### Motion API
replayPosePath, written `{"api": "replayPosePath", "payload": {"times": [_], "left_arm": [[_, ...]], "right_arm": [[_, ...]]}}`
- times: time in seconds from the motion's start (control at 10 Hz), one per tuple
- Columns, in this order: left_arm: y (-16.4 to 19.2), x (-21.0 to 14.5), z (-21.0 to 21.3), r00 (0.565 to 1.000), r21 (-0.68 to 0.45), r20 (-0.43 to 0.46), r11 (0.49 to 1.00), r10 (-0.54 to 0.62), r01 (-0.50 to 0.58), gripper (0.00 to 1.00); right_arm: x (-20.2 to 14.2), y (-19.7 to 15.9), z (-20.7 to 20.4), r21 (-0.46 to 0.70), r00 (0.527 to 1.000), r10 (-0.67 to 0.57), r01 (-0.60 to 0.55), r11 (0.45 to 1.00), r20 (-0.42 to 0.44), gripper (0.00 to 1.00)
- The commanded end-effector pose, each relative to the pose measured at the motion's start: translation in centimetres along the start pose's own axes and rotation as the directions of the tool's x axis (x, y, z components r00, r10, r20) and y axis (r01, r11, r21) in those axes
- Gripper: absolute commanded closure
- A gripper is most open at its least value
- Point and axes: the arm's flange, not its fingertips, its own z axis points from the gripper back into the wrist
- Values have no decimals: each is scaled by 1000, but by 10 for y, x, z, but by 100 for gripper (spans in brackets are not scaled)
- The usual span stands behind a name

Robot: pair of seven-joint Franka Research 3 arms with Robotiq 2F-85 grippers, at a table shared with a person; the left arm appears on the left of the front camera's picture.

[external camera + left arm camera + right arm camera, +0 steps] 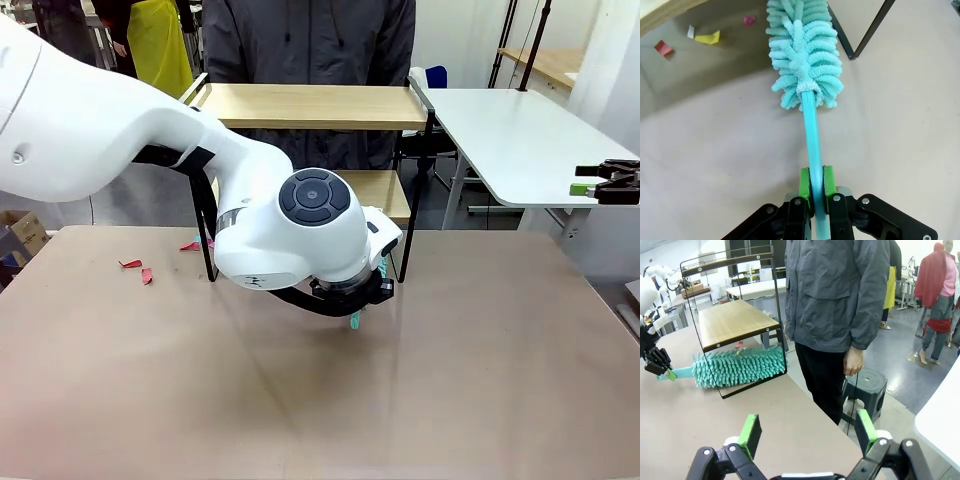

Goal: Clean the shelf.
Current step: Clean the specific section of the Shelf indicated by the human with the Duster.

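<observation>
The shelf (310, 105) stands at the table's far edge, with its lower board (735, 322) and thin black frame. A teal fluffy duster (802, 55) lies low on the table, its head (737, 367) under the lower board. My left gripper (816, 175) is shut on the duster's teal handle (356, 320), in front of the shelf and largely hidden by the wrist in the front view. My right gripper (807, 432) is open and holds nothing; it hangs off the table's right side (590, 185).
Small paper scraps lie on the table: red ones (135, 268) left of the shelf, and yellow (707, 37), red (662, 47) and pink (748, 20) ones under it. A person (835, 300) stands behind the shelf. A white side table (520, 140) is at back right.
</observation>
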Motion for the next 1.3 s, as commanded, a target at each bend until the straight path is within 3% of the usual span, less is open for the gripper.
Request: {"api": "replayPosePath", "payload": {"times": [0.0, 0.7, 1.2], "left_arm": [[0, -1, -3, 1000, 0, -6, 1000, 2, -2, 87], [83, 1, 26, 987, 149, -119, 985, 110, -92, 87], [149, -1, 71, 977, 361, -88, 920, 196, -152, 87]], "right_arm": [[2, 0, -1, 1, 1000, 14, -14, 1000, -1, 0], [2, 0, -1, 1, 1000, 14, -14, 1000, -1, 0], [2, 0, -1, 1, 1000, 14, -14, 1000, -1, 0]]}}
